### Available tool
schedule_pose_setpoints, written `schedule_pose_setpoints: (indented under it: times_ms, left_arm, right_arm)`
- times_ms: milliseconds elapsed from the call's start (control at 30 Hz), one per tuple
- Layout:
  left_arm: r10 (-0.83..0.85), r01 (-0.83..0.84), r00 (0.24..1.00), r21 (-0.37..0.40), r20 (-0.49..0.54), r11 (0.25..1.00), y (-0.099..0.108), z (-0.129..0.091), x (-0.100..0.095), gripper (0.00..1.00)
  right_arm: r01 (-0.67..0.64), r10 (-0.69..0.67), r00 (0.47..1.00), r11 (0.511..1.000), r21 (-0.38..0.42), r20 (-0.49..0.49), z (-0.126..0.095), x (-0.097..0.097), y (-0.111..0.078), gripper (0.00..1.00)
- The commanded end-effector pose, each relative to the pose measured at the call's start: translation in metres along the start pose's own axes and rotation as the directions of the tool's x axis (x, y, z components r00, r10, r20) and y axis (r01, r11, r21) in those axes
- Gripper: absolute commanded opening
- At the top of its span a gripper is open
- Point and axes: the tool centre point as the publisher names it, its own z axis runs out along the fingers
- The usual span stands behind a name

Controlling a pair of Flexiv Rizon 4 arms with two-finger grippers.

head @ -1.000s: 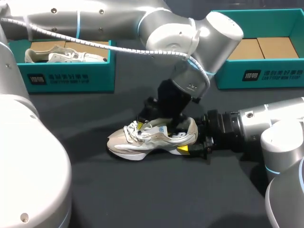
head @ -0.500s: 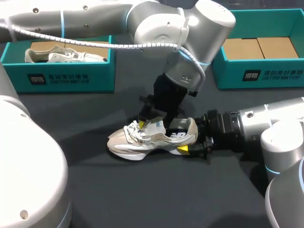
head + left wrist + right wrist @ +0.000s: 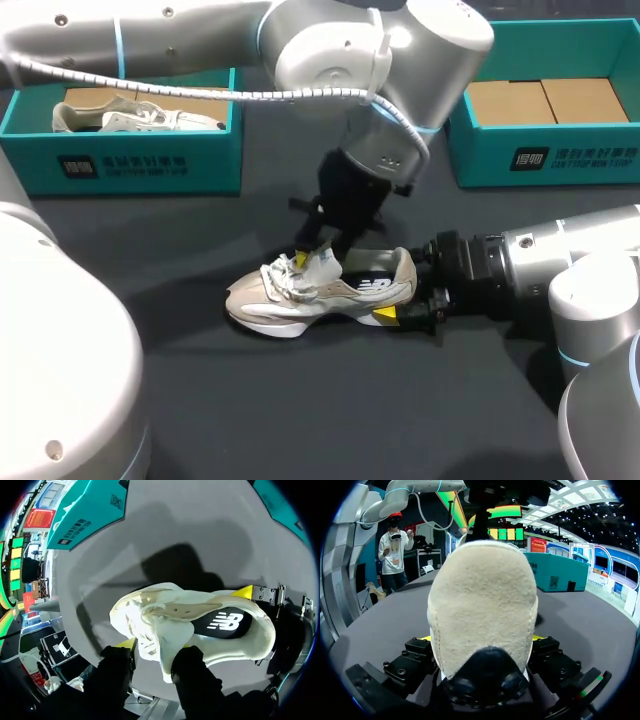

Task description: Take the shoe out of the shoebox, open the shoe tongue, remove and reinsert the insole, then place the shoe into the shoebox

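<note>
Left gripper (image 3: 152, 652) closing on the tongue (image 3: 167, 642), arm slanting steeply down over mid-bench (image 3: 300, 400) — right gripper (image 3: 481, 639) clamped on the shoe (image 3: 300, 297) at its heel, forearm lying low from the right edge.

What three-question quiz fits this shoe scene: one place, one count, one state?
1. The pale shoe being handled lies: A in the left box; B on the table; C in the right box.
2. Teal shoeboxes in view: A one; B three; C two.
3. The left end effector is: A closing on the tongue; B open above the shoe; C holding a box.
Answers: B, its sole rests on the dark table; C, one at each far corner; A, it is closing on the tongue from both sides.
</note>
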Motion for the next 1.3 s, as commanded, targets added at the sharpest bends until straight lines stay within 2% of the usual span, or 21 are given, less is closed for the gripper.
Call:
schedule_pose_setpoints:
  times_ms: [33,133,200,267,467,767,933,1300]
  left_arm:
    - [-0.022,0.022,1.0,0.029,-0.008,0.999,0.006,-0.006,-0.013,0.26]
    - [-0.041,0.041,0.999,0.038,-0.007,0.998,0.005,-0.007,-0.019,0.18]
    - [-0.051,0.051,0.999,0.042,-0.007,0.998,0.005,-0.006,-0.023,0.07]
    - [-0.063,0.064,0.998,0.042,-0.015,0.997,0.005,-0.005,-0.028,0.0]
    - [-0.079,0.082,0.993,0.032,-0.084,0.996,0.003,0.003,-0.045,0.0]
    - [-0.039,0.038,0.961,-0.011,-0.273,0.999,-0.006,0.027,-0.068,0.0]
    - [-0.036,0.025,0.958,-0.044,-0.284,0.999,-0.009,0.042,-0.071,0.0]
    - [-0.03,0.011,0.964,-0.073,-0.265,0.997,-0.003,0.062,-0.07,0.0]
  right_arm:
    - [0.0,0.0,1.0,1.0,0.004,0.002,0.0,0.001,0.001,0.0]
    - [0.0,0.0,1.0,1.0,0.004,0.002,0.0,0.001,0.001,0.0]
    - [0.0,0.0,1.0,1.0,0.004,0.002,0.0,0.001,0.001,0.0]
    - [0.0,0.0,1.0,1.0,0.004,0.002,0.0,0.001,0.001,0.0]
    - [0.0,0.0,1.0,1.0,0.004,0.002,0.0,0.001,0.001,0.0]
    - [0.0,0.0,1.0,1.0,0.004,0.002,0.0,0.001,0.001,0.0]
    - [0.0,0.0,1.0,1.0,0.004,0.002,0.0,0.001,0.001,0.0]
    - [0.0,0.0,1.0,1.0,0.004,0.002,0.0,0.001,0.001,0.0]
